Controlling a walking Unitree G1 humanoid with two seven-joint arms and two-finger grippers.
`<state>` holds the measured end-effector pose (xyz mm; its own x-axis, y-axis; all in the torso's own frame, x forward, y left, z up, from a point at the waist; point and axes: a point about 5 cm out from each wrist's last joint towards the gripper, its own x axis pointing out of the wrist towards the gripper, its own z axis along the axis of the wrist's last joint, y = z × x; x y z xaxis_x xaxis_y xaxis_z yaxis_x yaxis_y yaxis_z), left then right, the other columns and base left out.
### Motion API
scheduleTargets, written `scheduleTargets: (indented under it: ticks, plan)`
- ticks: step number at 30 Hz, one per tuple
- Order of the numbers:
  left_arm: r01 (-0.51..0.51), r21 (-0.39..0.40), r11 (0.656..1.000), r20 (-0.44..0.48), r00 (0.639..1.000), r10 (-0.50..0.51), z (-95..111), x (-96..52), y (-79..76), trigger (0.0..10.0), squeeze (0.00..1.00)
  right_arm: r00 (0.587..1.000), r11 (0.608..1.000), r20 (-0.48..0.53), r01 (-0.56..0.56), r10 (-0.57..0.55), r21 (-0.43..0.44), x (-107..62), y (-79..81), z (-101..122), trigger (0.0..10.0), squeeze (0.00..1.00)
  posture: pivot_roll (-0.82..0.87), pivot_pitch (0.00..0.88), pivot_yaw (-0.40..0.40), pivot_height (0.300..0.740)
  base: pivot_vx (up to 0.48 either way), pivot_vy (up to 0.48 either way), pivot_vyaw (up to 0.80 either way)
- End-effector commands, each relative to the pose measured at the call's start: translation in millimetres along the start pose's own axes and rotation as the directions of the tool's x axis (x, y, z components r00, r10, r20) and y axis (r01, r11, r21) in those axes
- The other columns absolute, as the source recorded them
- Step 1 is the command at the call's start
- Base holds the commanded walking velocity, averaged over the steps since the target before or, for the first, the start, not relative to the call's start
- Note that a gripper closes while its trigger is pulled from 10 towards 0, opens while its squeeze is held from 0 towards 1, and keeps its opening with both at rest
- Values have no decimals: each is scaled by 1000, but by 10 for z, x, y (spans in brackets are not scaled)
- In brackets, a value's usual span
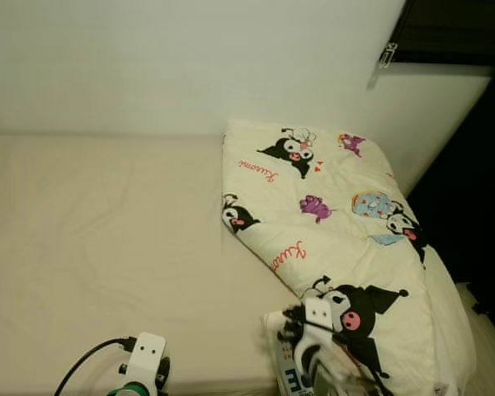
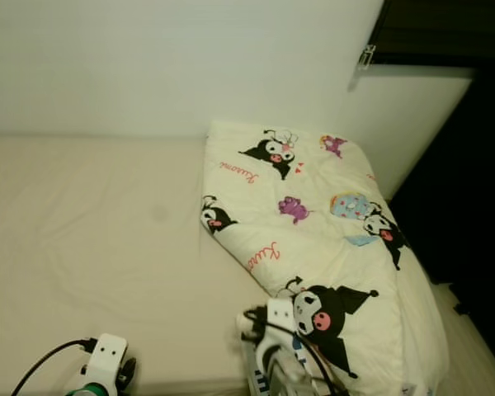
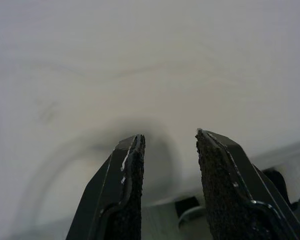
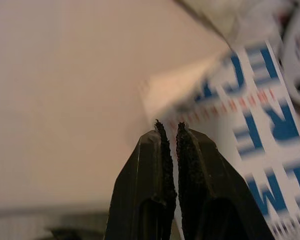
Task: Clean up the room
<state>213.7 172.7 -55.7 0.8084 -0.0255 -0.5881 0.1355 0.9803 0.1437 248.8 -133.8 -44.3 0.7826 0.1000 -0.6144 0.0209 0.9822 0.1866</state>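
Item: white book with blue lettering (image 4: 260,115), near right edge of bed (image 1: 107,247) beside cartoon quilt (image 1: 346,223), just beyond right gripper (image 4: 171,131), fingers nearly closed, holding nothing; left gripper (image 3: 170,142), fingers apart, farther left.

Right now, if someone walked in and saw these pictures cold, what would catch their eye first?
First, the cream blanket printed with black cartoon characters, lying folded on the right side of the bare beige mattress, up against the white wall. Next, the right gripper at the near edge of the bed, its fingers nearly closed just beside a white book with blue letters. The left gripper hovers open over bare mattress.
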Motion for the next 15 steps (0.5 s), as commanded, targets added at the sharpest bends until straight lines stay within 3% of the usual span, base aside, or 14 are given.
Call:
scheduleTargets:
  ticks: [1,4,9,15]
  plan:
    - [-6,2,1000,-9,1000,6,-60,-26,-1,10000,0,993,966,81,-65,87,-250,12,42,161,10000,0,91,0,19,689,0,0,0]
    - [-10,-3,1000,-3,1000,10,-55,-28,7,10000,0,996,979,68,-35,50,-203,-12,-23,82,10000,0,87,0,24,689,0,0,0]
    - [7,7,1000,7,1000,-7,-40,-20,-29,10000,0,998,995,-30,48,-51,-83,-122,-186,-262,10000,0,77,0,36,689,0,0,0]
    - [14,26,1000,-1,1000,-14,-36,-9,-56,10000,0,995,995,-72,68,-74,-75,-166,-218,-384,10000,0,73,0,41,689,0,0,0]
